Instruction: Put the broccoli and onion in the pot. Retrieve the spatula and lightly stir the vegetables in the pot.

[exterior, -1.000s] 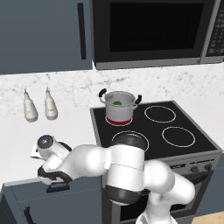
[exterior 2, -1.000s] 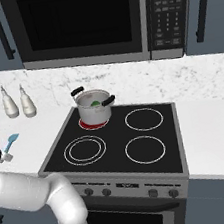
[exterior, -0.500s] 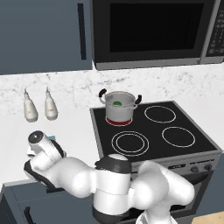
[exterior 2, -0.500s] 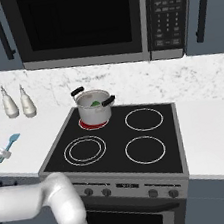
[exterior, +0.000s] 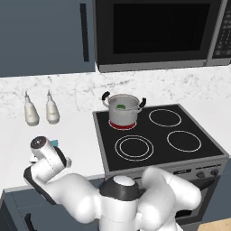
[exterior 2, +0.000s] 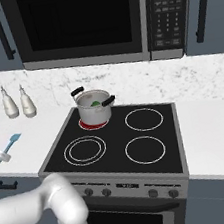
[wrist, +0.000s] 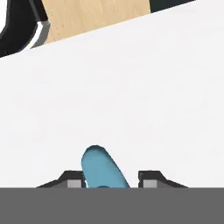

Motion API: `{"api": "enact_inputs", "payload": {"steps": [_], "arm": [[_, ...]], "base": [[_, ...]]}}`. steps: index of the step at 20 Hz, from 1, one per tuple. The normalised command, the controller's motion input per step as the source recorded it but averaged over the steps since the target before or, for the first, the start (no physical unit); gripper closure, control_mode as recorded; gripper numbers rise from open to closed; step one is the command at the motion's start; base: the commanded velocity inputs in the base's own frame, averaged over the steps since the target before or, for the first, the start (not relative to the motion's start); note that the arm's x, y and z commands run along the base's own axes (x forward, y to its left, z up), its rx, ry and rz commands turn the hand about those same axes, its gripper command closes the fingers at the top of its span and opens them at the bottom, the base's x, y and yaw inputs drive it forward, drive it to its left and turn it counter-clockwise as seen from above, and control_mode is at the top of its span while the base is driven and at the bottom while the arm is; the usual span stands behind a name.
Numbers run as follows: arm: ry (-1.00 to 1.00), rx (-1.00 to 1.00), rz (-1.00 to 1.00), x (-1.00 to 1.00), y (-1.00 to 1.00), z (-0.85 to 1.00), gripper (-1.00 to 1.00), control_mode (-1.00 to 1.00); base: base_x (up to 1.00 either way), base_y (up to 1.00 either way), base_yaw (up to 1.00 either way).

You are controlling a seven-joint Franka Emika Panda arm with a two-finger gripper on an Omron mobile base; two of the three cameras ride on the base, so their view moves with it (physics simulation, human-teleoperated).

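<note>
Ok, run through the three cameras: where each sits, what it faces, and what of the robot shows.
Left base view: behind the arm on its left, facing the stove and pot; the white arm bends low left toward the spatula.
Right base view: behind on the right, same stove and pot; the arm crosses the lower left.
Hand view: looks down at the counter; the gripper straddles the spatula.
Both base views share the pot and bottles.

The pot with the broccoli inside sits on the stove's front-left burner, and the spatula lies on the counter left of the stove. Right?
Not quite: the pot with the broccoli sits on the back-left burner, as the right base view shows. The spatula does lie on the counter left of the stove.
</note>
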Motion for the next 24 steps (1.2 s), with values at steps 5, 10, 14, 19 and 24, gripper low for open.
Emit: {"api": "enact_inputs", "payload": {"steps": [5,10,14,19,24], "arm": [[-0.06,0.16,-0.04,-0.25,-0.27,0.14,1.0,-1.0],[-0.12,0.12,-0.1,0.0,-0.04,0.66,1.0,-1.0],[-0.24,0.18,-0.05,-0.26,-0.04,1.0,1.0,-1.0],[-0.06,0.3,-0.11,-0.39,-0.09,1.0,1.0,-1.0],[0.14,0.47,-0.19,-0.38,-0.27,1.0,1.0,-1.0]], "base": [[0.0,0.0,0.0],[0.0,0.0,0.0],[0.0,0.0,0.0],[0.0,0.0,0.0],[0.0,0.0,0.0]]}}
